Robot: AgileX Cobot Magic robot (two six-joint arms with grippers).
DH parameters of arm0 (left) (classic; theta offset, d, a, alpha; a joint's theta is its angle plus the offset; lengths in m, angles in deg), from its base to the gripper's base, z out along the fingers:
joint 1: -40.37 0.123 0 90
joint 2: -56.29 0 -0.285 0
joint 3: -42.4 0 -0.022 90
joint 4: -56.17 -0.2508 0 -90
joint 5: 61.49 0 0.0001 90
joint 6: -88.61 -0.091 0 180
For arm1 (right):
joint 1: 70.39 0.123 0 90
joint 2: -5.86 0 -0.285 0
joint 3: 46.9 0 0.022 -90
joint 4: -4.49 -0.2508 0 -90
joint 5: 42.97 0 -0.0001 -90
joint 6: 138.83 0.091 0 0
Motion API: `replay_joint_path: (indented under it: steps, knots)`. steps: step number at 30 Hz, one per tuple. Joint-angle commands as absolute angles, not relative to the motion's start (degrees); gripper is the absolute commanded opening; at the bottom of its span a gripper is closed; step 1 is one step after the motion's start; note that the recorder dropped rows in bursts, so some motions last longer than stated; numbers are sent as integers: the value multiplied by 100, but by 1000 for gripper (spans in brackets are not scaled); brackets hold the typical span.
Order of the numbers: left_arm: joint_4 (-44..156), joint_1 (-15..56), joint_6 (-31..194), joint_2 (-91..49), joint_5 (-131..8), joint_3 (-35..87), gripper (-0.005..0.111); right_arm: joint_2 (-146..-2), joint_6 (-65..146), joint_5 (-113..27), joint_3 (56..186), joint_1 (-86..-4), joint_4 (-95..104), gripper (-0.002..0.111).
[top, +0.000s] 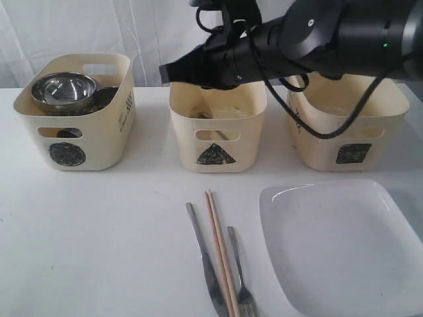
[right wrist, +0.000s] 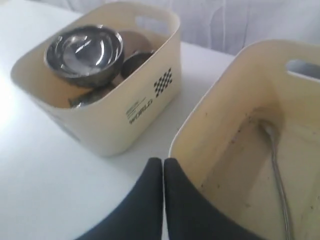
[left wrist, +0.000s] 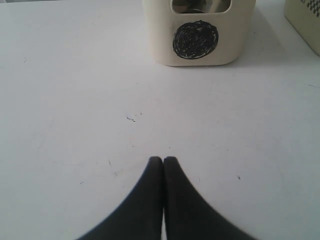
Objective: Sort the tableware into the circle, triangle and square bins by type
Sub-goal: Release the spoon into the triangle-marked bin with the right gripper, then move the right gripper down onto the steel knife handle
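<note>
You see bright even light, rim glare on the large white square plate [top: 344, 251], soft shadows beside cream plastic tubs [top: 184, 132]

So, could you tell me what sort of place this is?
Likely a robot test bench, not a kitchen: plain white table, white curtain behind, and cream tubs hand-marked with scribbled shapes.

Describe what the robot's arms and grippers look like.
The right arm is glossy black with rounded housings and loose black cables. Both the left gripper and right gripper have matte black, straight fingers tapering to squared tips.
</note>
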State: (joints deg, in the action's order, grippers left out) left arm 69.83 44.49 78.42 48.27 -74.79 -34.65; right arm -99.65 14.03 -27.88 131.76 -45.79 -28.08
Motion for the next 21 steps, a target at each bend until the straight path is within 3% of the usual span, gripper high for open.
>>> replay_joint_path:
  steps: [1, 14, 21]
  knots:
    - [6997, 4424, 7828, 4850, -7490, -3482, 0, -9862, 1283, -1946, 13178, -4606, -2326, 0]
    - [6997, 4424, 7828, 4850, -7490, -3482, 0, -9433, 1347, 49, 13038, -4074, -1822, 0]
    - [6997, 4424, 7828, 4850, -7490, -3482, 0, -8872, 2438, 296, 12709, -3677, 724, 0]
